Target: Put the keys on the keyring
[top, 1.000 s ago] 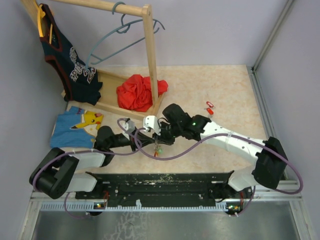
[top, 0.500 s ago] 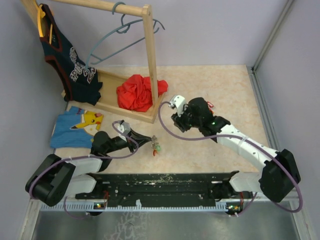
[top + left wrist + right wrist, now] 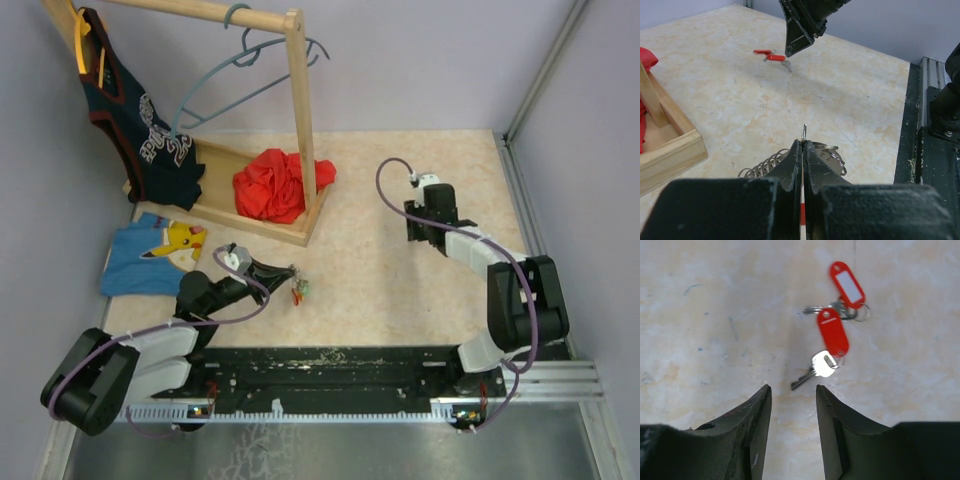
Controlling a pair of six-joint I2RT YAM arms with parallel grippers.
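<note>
My left gripper [image 3: 285,274] is shut on the thin grey wire keyring [image 3: 803,131], whose loop end sticks up between the jaws [image 3: 803,146]. A wire coil and small rings [image 3: 832,156] hang behind the fingers. A small bunch of keys with green and red heads [image 3: 299,290] hangs at the gripper tip. My right gripper [image 3: 792,390] is open and empty, hovering just above two red-tagged silver keys [image 3: 816,368] on the floor. In the top view it [image 3: 424,214] hides them. They show in the left wrist view [image 3: 771,54].
A wooden clothes rack [image 3: 298,120] with a grey-blue hanger [image 3: 235,85] and a dark jersey [image 3: 150,130] stands at back left. A red cloth [image 3: 275,183] lies in its base tray. A blue Pikachu shirt [image 3: 155,255] lies left. Walls close the back and right.
My right arm has swung away from the left gripper, back and to the right, and now hovers open over the red-tagged keys. The left gripper pulled slightly left with the keyring.
</note>
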